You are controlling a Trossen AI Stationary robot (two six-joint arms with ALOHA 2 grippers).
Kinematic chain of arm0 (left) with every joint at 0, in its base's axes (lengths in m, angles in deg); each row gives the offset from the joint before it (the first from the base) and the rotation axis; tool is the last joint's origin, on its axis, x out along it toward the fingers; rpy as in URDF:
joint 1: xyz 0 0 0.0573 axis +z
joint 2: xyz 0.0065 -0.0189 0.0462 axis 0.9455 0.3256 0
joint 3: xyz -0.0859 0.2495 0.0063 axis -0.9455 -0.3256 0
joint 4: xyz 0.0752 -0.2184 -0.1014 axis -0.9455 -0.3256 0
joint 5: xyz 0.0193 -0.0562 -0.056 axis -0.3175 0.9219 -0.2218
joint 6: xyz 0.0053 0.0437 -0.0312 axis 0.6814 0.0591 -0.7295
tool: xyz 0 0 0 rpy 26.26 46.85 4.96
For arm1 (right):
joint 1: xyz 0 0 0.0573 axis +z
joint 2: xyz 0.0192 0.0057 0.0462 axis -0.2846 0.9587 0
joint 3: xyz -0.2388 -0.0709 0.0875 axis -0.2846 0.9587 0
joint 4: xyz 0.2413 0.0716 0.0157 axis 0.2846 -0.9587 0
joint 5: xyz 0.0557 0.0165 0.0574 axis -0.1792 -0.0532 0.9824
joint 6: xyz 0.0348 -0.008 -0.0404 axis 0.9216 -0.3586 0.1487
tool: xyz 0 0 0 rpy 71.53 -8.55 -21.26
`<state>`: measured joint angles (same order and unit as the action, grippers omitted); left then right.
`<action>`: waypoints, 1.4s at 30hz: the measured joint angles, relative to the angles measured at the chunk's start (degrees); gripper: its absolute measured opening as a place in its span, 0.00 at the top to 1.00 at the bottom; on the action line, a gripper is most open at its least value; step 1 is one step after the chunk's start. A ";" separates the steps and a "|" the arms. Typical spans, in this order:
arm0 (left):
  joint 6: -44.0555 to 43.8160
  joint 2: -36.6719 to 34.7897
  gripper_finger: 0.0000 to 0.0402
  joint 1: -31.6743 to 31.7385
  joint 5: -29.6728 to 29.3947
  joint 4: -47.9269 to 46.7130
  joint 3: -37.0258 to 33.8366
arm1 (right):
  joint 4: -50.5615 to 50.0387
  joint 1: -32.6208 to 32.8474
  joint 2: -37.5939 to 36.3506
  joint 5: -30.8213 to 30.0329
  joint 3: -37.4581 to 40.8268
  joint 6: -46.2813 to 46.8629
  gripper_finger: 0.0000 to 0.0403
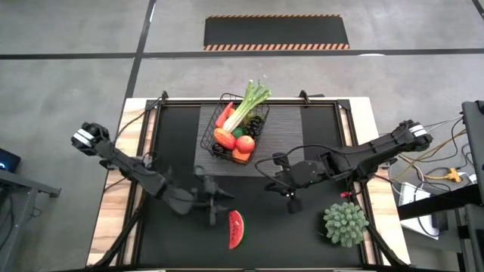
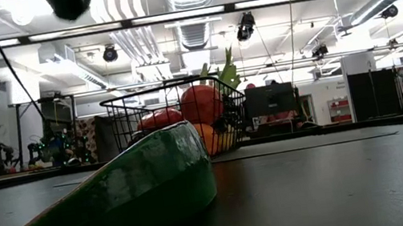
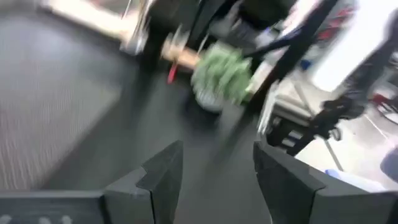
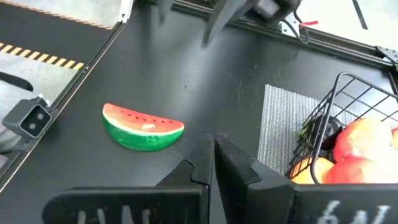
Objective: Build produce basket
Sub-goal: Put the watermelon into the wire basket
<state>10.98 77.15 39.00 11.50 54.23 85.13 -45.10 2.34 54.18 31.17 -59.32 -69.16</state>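
Observation:
The black wire basket [image 1: 236,128] stands on the grey ribbed mat at the table's far middle, filled with a leek, apple, oranges, grapes and red pieces; it also shows in the low view [image 2: 178,121] and right wrist view [image 4: 348,134]. The watermelon slice [image 1: 236,229] lies on the black table near the near edge, large in the low view [image 2: 118,199] and seen from the right wrist [image 4: 143,127]. My left gripper [image 1: 214,202] hovers open just left of the slice [image 3: 214,165]. My right gripper [image 1: 286,193] is shut [image 4: 213,163], right of the slice.
A green spiky potted plant [image 1: 345,222] stands at the table's near right corner, also in the left wrist view [image 3: 222,76]. The grey mat [image 1: 302,128] lies under the basket. Black bare table stretches between the grippers and the near edge.

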 joint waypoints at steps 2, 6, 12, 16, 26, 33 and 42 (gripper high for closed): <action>-9.15 3.33 0.56 -0.14 1.35 -7.59 3.34 | 0.97 0.02 -0.86 0.09 1.68 -0.61 0.98; -18.31 10.21 0.56 -0.32 11.97 -25.59 11.53 | 2.36 0.02 -1.78 0.13 4.70 -0.98 0.98; -8.32 20.51 0.56 -0.67 20.83 -36.45 20.06 | 2.60 0.02 -2.70 0.17 8.06 -0.19 0.98; 1.26 25.68 0.58 -0.69 21.03 -36.15 22.59 | 3.11 0.02 -3.31 0.26 9.78 1.15 0.98; 10.06 29.36 0.91 -0.22 21.05 -32.55 22.84 | 3.68 0.39 -3.76 0.28 11.61 3.42 0.98; 10.83 29.45 0.99 0.43 21.71 -29.17 21.33 | 4.43 0.39 -3.76 0.24 11.64 3.81 0.98; 10.78 29.45 1.00 0.99 21.82 -25.80 17.91 | 5.66 0.39 -3.74 0.19 11.64 3.67 0.98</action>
<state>21.76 106.59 39.99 33.32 28.43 103.04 -39.44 2.73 50.45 31.36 -47.69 -65.50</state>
